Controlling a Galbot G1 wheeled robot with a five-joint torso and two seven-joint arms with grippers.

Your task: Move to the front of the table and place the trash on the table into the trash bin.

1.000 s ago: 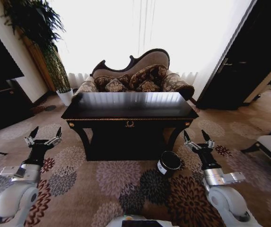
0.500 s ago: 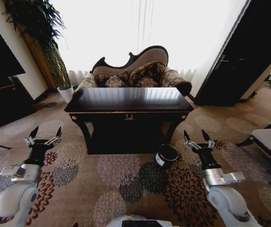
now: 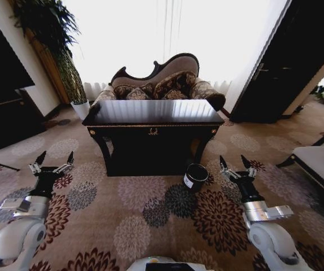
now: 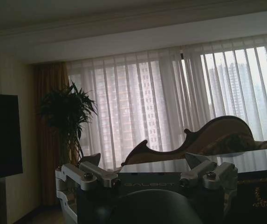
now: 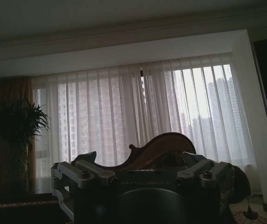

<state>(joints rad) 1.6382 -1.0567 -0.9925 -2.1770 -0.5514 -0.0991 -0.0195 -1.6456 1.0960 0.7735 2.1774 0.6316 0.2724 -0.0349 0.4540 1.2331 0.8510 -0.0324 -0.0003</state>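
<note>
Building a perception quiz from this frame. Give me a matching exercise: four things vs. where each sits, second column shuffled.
Things:
1. trash bin
2. table
3. left gripper
4. sofa

Places:
A. behind the table, in front of the curtained window
B. on the carpet by the table's front right leg
C. open, held over the carpet at the robot's left
D. centre of the room, ahead of the robot

Pairs: 1-B, 2-D, 3-C, 4-A

The right gripper mirrors the left one, open over the carpet at the robot's right.
</note>
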